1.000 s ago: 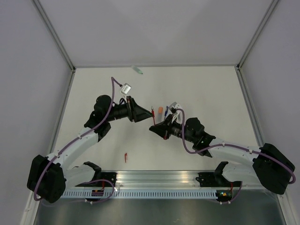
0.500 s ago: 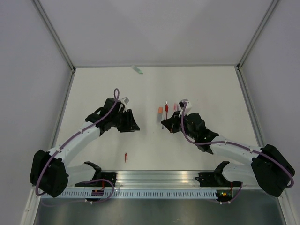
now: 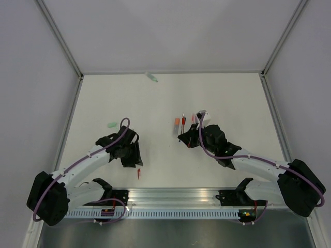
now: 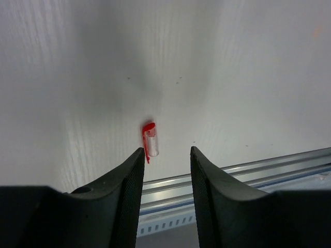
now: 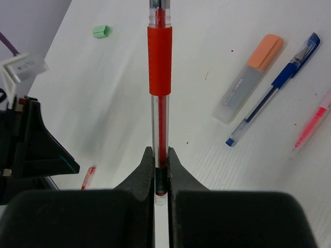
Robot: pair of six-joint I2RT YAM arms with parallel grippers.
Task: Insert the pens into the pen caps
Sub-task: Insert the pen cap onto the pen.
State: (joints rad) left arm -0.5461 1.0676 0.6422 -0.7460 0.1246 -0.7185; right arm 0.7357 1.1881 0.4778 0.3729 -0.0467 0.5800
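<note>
My right gripper (image 5: 161, 155) is shut on the rear end of a red pen (image 5: 160, 57), which sticks out ahead of the jaws, above the table; the top view shows that gripper (image 3: 185, 139) right of centre. My left gripper (image 4: 165, 152) is open with nothing between its fingers. A small red pen cap (image 4: 150, 139) lies on the table just ahead of its left fingertip. In the top view this cap (image 3: 138, 174) lies near the front rail, below the left gripper (image 3: 135, 161). A mint green cap (image 3: 111, 124) lies far left.
An orange-capped highlighter (image 5: 248, 77), a blue pen (image 5: 271, 90) and a pink pen (image 5: 313, 124) lie together beside the right gripper. Another mint green piece (image 3: 152, 77) rests by the back wall. A metal rail (image 3: 176, 196) runs along the near edge.
The two grippers were close together at the table's middle and have parted. The left arm pulled back toward the near edge, over the red cap. The right gripper keeps the red pen.
</note>
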